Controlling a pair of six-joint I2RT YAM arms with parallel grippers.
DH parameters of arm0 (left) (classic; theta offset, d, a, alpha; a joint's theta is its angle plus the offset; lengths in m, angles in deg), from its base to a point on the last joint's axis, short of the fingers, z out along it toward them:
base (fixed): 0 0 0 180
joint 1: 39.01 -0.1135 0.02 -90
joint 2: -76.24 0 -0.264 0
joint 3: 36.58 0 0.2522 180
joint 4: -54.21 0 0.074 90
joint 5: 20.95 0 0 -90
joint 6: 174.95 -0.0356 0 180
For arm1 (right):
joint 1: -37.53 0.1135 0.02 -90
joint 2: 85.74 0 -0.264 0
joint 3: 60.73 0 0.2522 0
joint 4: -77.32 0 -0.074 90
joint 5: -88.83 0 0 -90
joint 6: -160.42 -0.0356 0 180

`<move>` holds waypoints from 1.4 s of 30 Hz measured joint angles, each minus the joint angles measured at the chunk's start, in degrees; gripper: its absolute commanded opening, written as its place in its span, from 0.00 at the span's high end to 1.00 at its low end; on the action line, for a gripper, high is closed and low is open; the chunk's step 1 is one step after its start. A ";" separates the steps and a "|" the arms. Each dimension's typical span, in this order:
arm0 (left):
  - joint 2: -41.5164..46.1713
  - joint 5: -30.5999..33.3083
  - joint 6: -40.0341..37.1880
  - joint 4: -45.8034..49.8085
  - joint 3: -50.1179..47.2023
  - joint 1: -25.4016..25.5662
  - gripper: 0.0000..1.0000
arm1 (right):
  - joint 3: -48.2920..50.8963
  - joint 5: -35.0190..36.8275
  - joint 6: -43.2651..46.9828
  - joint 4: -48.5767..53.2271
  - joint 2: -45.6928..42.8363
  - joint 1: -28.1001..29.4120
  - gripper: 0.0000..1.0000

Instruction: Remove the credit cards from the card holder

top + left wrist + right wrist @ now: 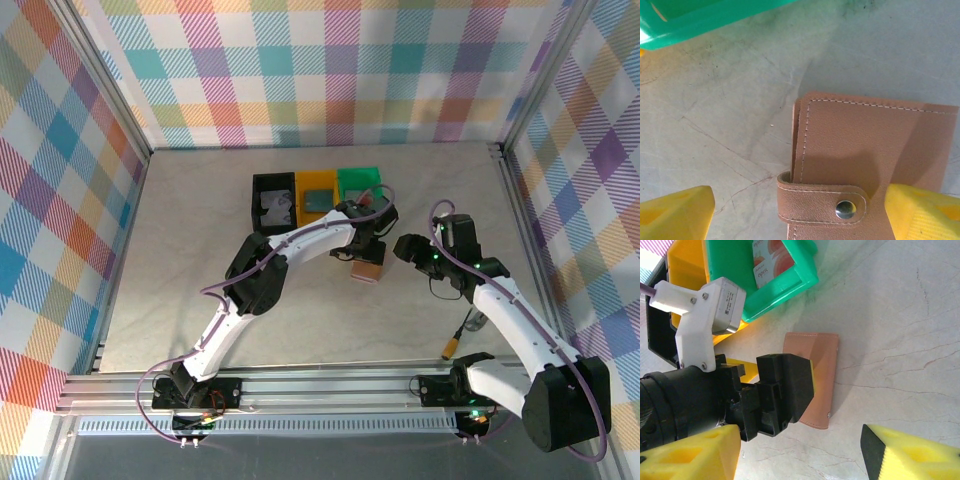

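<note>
The reddish-brown card holder [870, 150] lies closed on the table, its strap snapped over the edge. It also shows in the top view [367, 272] and the right wrist view [822, 375]. My left gripper [800, 215] hangs low over it, open wide: one yellow finger [675, 212] stands off on the table, the other [925, 210] sits over the holder's far side. My right gripper [800, 455] is open beside the holder with nothing between its fingers. A pale card with red-orange spots [771, 260] lies in the green bin [805, 277]. A teal card [316, 204] lies in the yellow bin [317, 180].
A black bin [258, 200] with a grey-white card [275, 207] stands left of the yellow and green bins, all just behind the holder. The left gripper's black body [785, 390] is close to my right fingers. Frame posts border the table.
</note>
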 measured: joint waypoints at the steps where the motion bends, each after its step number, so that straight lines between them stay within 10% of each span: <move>1: -0.09 0.13 0.00 -0.02 0.00 0.00 0.15 | 0.04 -0.04 0.00 -0.15 0.00 0.00 0.35; 42: 0.42 -0.52 1.97 -4.66 -2.93 0.68 0.51 | 0.07 -0.66 -0.22 -0.59 1.57 0.00 0.35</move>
